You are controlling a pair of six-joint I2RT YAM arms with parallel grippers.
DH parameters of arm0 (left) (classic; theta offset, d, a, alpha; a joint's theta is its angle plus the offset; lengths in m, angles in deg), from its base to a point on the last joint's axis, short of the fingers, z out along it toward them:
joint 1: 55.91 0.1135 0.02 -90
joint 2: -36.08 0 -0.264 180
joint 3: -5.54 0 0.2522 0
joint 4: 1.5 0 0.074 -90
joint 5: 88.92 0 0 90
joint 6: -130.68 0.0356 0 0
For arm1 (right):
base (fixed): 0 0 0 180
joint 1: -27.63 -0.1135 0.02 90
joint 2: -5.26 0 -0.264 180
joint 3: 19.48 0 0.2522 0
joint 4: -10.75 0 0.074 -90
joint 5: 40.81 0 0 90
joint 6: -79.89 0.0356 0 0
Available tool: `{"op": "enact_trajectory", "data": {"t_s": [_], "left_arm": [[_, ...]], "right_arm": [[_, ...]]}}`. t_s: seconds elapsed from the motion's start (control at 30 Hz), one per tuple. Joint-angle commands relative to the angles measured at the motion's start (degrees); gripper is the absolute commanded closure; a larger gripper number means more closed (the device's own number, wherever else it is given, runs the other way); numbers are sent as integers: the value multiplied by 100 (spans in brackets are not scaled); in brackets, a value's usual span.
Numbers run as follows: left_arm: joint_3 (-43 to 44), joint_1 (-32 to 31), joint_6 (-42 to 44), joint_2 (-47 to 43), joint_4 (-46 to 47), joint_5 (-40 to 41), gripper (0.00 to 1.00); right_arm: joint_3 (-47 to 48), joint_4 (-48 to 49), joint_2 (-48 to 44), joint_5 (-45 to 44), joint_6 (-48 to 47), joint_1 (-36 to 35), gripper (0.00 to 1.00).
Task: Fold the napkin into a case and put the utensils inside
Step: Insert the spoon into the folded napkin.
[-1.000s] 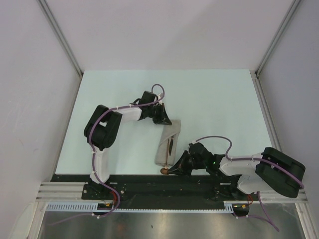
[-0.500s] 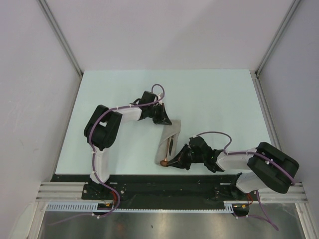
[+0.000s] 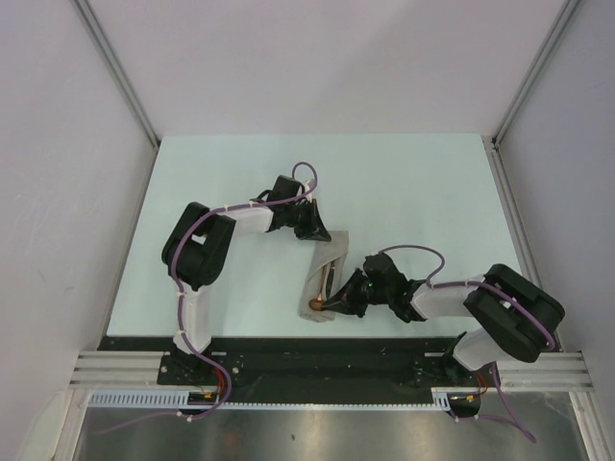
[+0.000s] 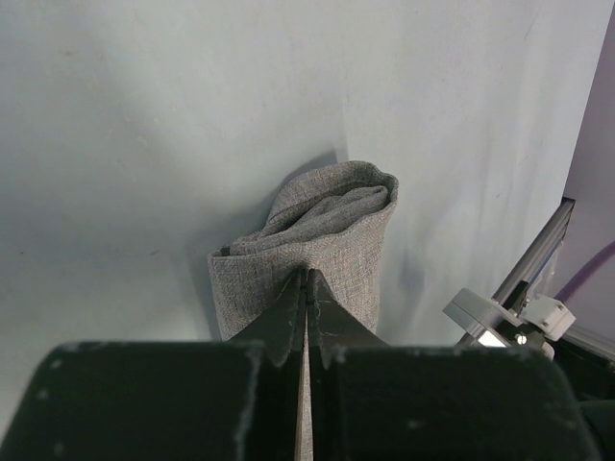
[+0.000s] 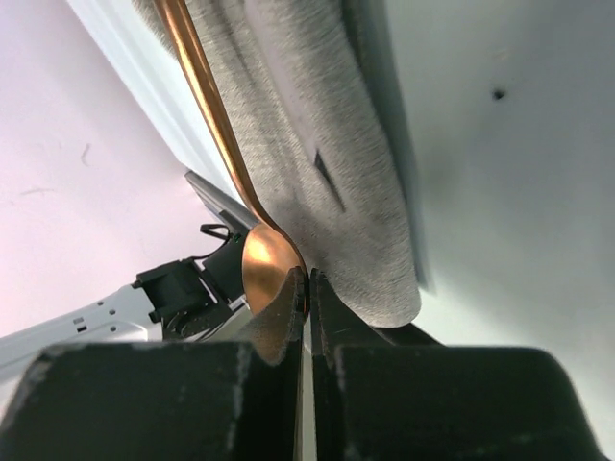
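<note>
Copper spoon (image 5: 266, 265) bowl pinched in right jaws, against napkin (image 5: 307, 125); left jaws clamped on napkin's far end.

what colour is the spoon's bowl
Shiny copper-orange. The spoon shows best in the right wrist view.

A pale, faintly green desk (image 3: 413, 182) fills the middle, evenly lit, with only soft shadows. Plain white panels close it in: a back wall (image 3: 327, 58), a left wall (image 3: 58, 211) and a right wall (image 3: 577, 192), joined by slanting aluminium posts (image 3: 117, 72). Along the near edge run a black plate (image 3: 279, 360), a silver rail (image 3: 115, 367) and a brushed metal shelf (image 3: 327, 437)
</note>
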Motion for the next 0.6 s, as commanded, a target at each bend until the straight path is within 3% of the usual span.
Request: {"op": "enact_trajectory", "data": {"t_s": [0.0,0.33,0.57], "left_arm": [[-16,-23,61,-75,-91,9,100],[-16,-23,-44,-409,-21,-185,99],[107,-23,-27,-585,-126,-264,91]], "right_arm": [[200,382,186,71,-80,58,100],[358,417,458,-17,-212,189,100],[367,505,617,-61,-291,286,100]]}}
